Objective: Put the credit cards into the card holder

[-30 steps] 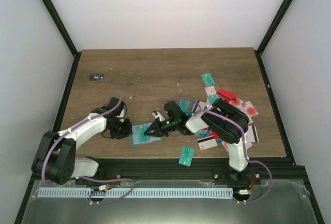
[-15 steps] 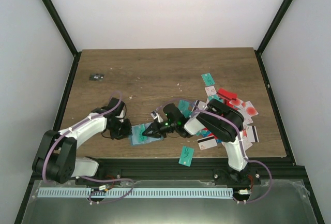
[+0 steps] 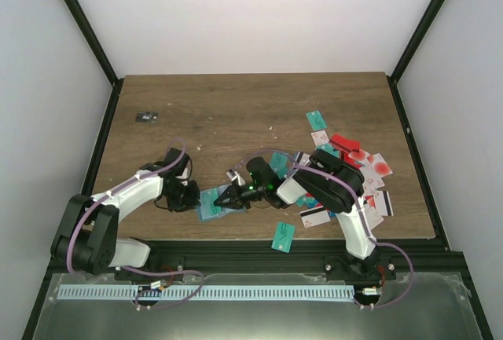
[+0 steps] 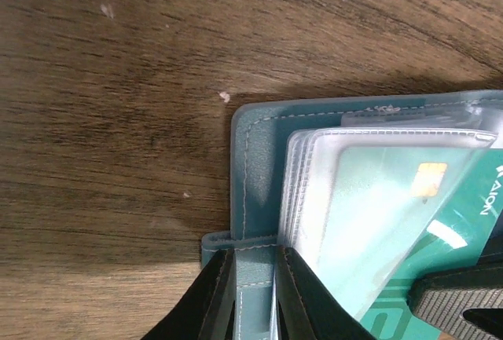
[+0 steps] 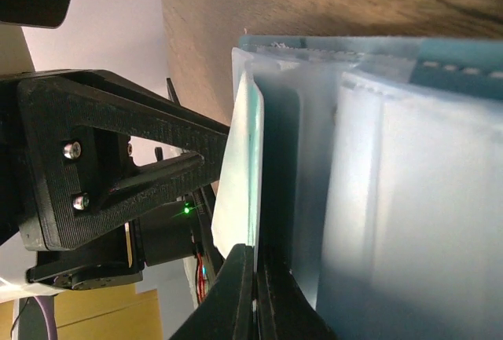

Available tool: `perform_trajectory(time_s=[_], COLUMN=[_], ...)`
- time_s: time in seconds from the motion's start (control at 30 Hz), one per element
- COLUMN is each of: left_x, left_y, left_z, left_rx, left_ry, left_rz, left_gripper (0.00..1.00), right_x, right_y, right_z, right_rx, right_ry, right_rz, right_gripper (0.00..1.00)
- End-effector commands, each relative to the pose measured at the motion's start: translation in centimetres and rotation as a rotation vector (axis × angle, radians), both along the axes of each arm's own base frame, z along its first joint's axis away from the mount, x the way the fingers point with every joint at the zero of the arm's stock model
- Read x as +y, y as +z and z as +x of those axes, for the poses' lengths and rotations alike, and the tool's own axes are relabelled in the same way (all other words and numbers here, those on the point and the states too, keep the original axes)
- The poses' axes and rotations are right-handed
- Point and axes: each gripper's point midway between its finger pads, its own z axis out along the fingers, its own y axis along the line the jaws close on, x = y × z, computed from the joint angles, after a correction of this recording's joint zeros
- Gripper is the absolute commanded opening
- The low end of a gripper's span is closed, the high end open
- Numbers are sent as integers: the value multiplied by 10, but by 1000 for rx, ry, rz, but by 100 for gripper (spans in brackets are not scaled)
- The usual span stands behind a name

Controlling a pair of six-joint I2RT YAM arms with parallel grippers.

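Note:
The blue-grey card holder point(image 3: 211, 205) lies open near the table's front edge, with clear ribbed pockets point(image 4: 302, 199). My left gripper point(image 3: 189, 195) is shut on the holder's left edge point(image 4: 255, 277). My right gripper point(image 3: 229, 199) is shut on a teal credit card point(image 5: 240, 175), seen edge-on, and holds it in a pocket of the holder point(image 5: 377, 159). The card's chip and teal face show in the left wrist view point(image 4: 409, 206). Several more credit cards point(image 3: 354, 167) lie in a heap at the right.
One teal card point(image 3: 283, 236) lies at the front edge of the table. A small black object with white marks point(image 3: 145, 117) lies at the far left. The right arm point(image 3: 330, 187) stretches over the heap of cards.
My right gripper has moved a little left with the teal card, further into the holder. The left gripper has stayed on the holder's edge.

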Motion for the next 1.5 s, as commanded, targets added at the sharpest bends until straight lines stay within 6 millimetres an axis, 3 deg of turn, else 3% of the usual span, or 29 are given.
perform_trajectory(time_s=[0.0,0.43,0.83,1.0,1.17,1.47], left_x=[-3,-3,1,-3,-3,2], left_y=[-6,3,28,27,14,9], left_z=[-5,5,8,12,10,12], left_rx=[29,-6,-63,-73,-39,-36], left_ry=[-13,-16,-5,-29,-39,-26], left_rz=[-14,-8,6,-10,2,35], left_gripper=[16,16,18,18,19,19], right_x=[18,22,23,23,23,21], right_y=[-10,-19,-16,-14,-9,6], right_z=[-12,-24,-20,-20,-17,-9], right_rx=[3,8,-27,-30,-49,-101], right_ry=[40,100,116,120,127,147], right_rz=[-19,-68,-145,-156,-182,-273], right_gripper=[1,1,6,11,21,41])
